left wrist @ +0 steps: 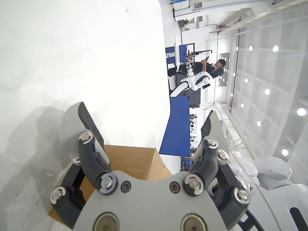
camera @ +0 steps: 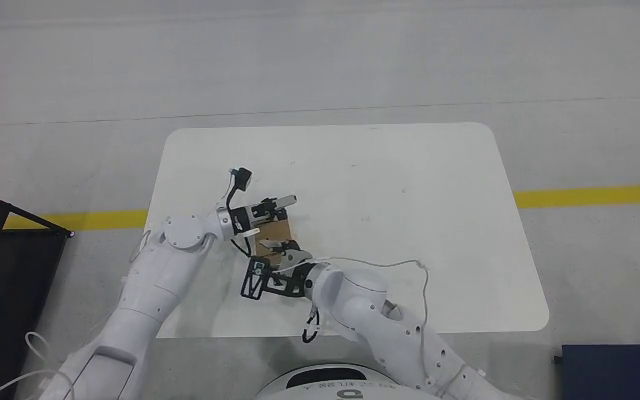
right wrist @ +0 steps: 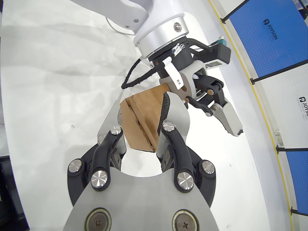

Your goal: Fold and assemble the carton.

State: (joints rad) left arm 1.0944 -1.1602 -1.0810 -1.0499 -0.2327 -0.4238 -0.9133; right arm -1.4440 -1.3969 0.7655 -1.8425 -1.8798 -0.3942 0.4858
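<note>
The carton is held up off the table, clamped across its width between the right gripper fingers, while the left gripper, jaws spread wide, sits just beside its far end, equally near

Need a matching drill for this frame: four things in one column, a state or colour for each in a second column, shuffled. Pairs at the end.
Things:
1. left gripper
2. right gripper
3. carton
4. table

States:
A. brown cardboard with a crease line
B. white, rounded corners
C. fingers spread wide apart
D. fingers closed on two sides of the carton

Pairs: 1-C, 2-D, 3-A, 4-B
</note>
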